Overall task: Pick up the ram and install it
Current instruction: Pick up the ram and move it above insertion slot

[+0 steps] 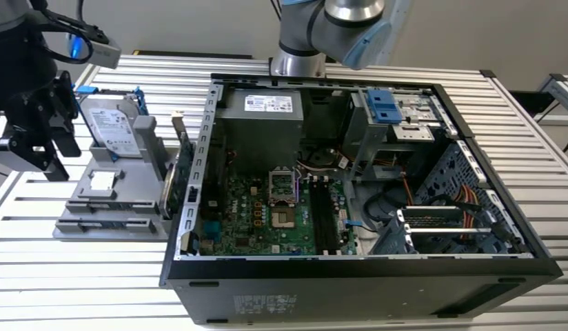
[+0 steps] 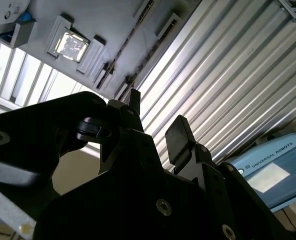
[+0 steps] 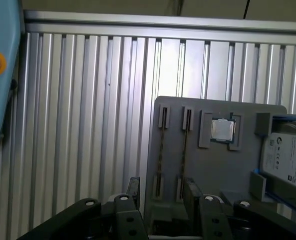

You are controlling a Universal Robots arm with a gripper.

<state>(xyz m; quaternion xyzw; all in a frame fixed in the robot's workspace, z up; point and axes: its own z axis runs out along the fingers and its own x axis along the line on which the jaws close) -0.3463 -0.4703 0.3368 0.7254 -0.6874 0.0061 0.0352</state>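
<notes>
Gray holder (image 1: 107, 207) sits just beside the open computer case (image 1: 207, 138). Bare slatted table (image 3: 88, 125) borders the holder's other sides. Gripper (image 3: 161, 192) hangs over the holder's slot end, fingers spread wide, empty, touching nothing. Ram (image 3: 160, 150) is a thin strip, edge-on in a holder slot.

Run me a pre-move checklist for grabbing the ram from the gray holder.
1. Claw open and empty: ok, fingers apart in both wrist views with nothing between them.
2. Ram seated in the gray holder: ok, thin dark edges stand in two slots.
3. Claw lined up over one stick: cannot tell.
4. Claw clear of the holder: ok, it hangs above it.
5. Computer case open on top: ok.
6. Memory slots on the board free: ok, they look empty; latch positions cannot tell.
</notes>
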